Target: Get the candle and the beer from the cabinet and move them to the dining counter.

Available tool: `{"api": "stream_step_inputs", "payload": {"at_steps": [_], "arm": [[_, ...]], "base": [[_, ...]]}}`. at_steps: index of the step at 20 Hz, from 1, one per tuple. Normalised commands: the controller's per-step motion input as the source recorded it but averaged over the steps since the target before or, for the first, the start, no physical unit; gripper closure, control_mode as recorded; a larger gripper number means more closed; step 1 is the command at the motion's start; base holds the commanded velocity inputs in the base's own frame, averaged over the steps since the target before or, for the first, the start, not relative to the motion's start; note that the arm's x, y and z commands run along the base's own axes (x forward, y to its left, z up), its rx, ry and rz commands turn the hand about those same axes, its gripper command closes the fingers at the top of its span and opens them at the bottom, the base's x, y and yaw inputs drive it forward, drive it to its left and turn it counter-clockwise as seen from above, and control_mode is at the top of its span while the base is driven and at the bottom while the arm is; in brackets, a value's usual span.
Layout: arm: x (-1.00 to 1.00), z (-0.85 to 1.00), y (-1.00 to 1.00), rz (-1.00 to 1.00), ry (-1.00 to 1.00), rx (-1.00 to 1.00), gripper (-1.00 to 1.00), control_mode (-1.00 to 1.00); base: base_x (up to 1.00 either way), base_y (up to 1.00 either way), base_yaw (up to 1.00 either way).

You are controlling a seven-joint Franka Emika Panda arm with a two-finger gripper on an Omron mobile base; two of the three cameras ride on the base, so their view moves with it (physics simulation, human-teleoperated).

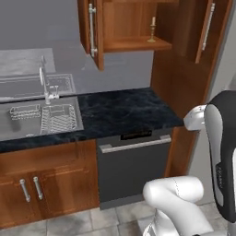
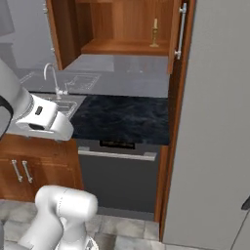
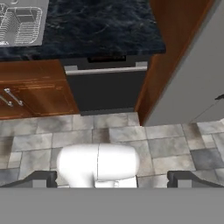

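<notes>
1. Gripper [image 3: 112, 179] is hanging wide open and empty, pointing down at the floor tiles [image 3: 166, 146].
2. Candle [image 1: 152, 30] is standing far up on the shelf of the cabinet [image 1: 133, 44], doors open for reaching.
3. Beer is not visible.

candle [image 1: 153, 30]: small cream taper in brass holder, upright on shelf, near front edge | cabinet [image 1: 123, 25]: reddish-brown wall unit, both doors open, long silver bar handles

candle [image 1: 153, 30] on shelf in open cabinet [image 1: 133, 23] | counter [image 1: 124, 110] below | sink [image 1: 39, 117] left of counter
</notes>
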Motion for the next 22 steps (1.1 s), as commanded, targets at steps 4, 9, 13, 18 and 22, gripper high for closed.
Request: {"api": "stream_step_inputs", "payload": {"at_steps": [4,9,13,18,22], "arm": [[0.00,0.00,0.00,0.00,0.00,0.00,-1.00,1.00],[0.00,0.00,0.00,0.00,0.00,0.00,-1.00,1.00],[0.00,0.00,0.00,0.00,0.00,0.00,-1.00,1.00],[0.00,0.00,0.00,0.00,0.00,0.00,-1.00,1.00],[0.00,0.00,0.00,0.00,0.00,0.00,-1.00,1.00]], "base": [[0.82,-0.05,0.00],[0.91,-0.24,0.00],[0.81,-0.38,0.00],[0.64,-0.68,0.00],[0.37,-0.66,0.00]]}}
